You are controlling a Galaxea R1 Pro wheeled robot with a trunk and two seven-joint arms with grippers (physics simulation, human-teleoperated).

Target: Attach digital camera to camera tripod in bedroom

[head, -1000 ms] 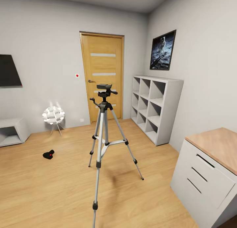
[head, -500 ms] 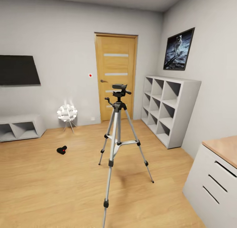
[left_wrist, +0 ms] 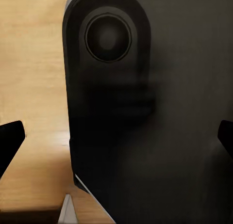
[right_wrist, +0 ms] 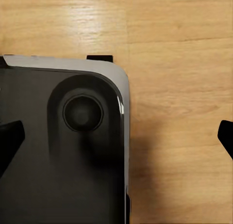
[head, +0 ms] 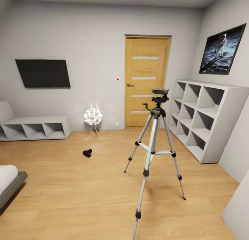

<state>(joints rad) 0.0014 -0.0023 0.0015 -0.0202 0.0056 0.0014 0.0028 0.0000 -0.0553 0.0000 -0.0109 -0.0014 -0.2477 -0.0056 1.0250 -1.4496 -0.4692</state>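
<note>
In the head view, a tripod (head: 154, 153) is standing upright on the plank floor (head: 86, 195) right of centre, its nearest leg reaching toward the lower edge. Left of it and well apart, the camera (head: 87, 152) is lying on the floor, red button showing. Farther back, a small white lamp (head: 92, 117) is glowing beside the oak door (head: 146, 81), with cube shelves (head: 204, 118) lining the right wall. In the wrist views, the left gripper (left_wrist: 116, 136) and right gripper (right_wrist: 116, 136) are both hanging over the floor with fingertips spread wide apart, holding nothing.
</note>
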